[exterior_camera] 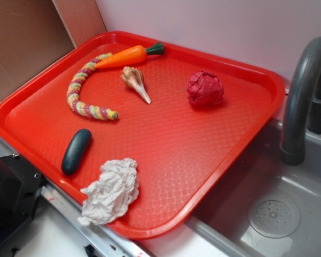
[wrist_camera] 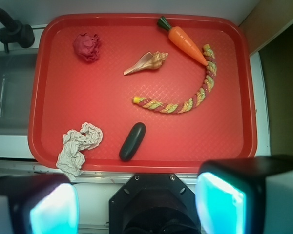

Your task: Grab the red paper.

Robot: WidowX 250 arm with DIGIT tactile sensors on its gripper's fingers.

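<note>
Red paper point(exterior_camera: 205, 89) sits loose on the red tray's point(exterior_camera: 214, 160) far right, well apart from the shell point(exterior_camera: 135, 81) and carrot point(exterior_camera: 129, 55). Pincer point(wrist_camera: 136, 202) spread apart, empty, off the tray's near edge.

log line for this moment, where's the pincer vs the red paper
phase: pre-grasp | pincer: open, high above tray edge | red paper: untouched, far corner near faucet

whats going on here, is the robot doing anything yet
Not yet. The gripper hangs open above the near edge of the red tray, holding nothing. Its target, the red paper, sits untouched in a far corner of the tray, the one nearest the faucet. Also on the tray: a carrot, a shell, a braided rope, a dark pickle and a white paper wad.
</note>
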